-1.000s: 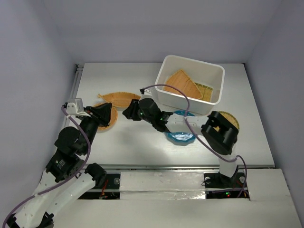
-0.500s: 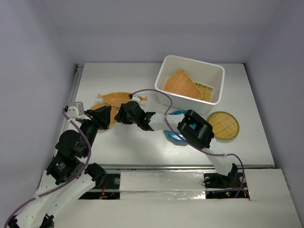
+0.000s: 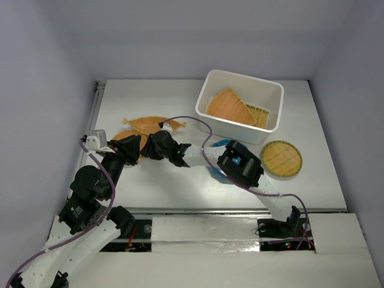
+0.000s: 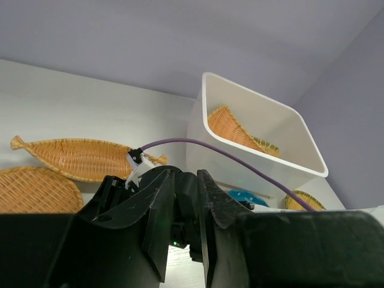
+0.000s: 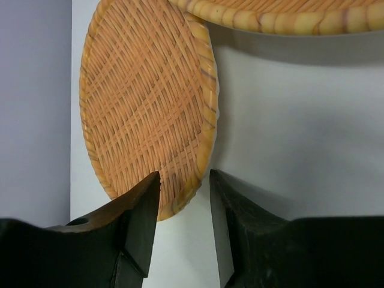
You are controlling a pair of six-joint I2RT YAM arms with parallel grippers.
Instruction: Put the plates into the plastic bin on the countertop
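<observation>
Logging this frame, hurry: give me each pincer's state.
Left pincer: slightly open, empty.
Right pincer: straddles the rim of the round wicker plate; clamped or not, cannot tell.

Only slivers of the round teal-blue plate (image 3: 223, 143) show around the right arm (image 3: 240, 165). The round woven wicker plate (image 3: 122, 135) lies mostly under the left hand (image 3: 137, 141) and right hand (image 3: 147, 150). In the right wrist view its near rim shows between the fingers (image 5: 141, 204). The leaf-shaped wicker plate (image 5: 276, 15) runs off that view's top edge.
</observation>
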